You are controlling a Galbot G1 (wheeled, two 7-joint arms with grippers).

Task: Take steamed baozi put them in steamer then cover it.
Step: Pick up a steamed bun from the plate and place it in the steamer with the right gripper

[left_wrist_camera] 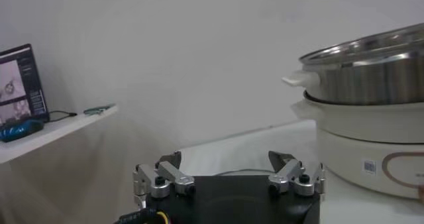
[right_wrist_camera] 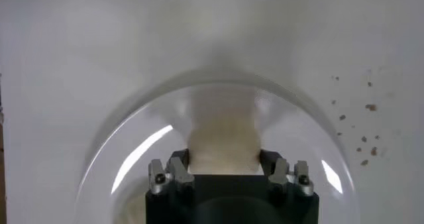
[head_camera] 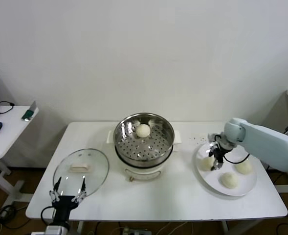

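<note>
While the right end effector (head_camera: 214, 157) straddles a baozi (head_camera: 207, 162), the plate (head_camera: 210, 179) holds two more.

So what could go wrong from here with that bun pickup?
The right pincer straddles a baozi near the plate's rim; squeezing could dent the soft dough, or drag the plate. Two more buns lie close by and might get nudged. The left pincer waits by the lid.

Even, soft indoor light; glare streaks the plate (right_wrist_camera: 142, 154); wrist views are hazy and soft-focused.
</note>
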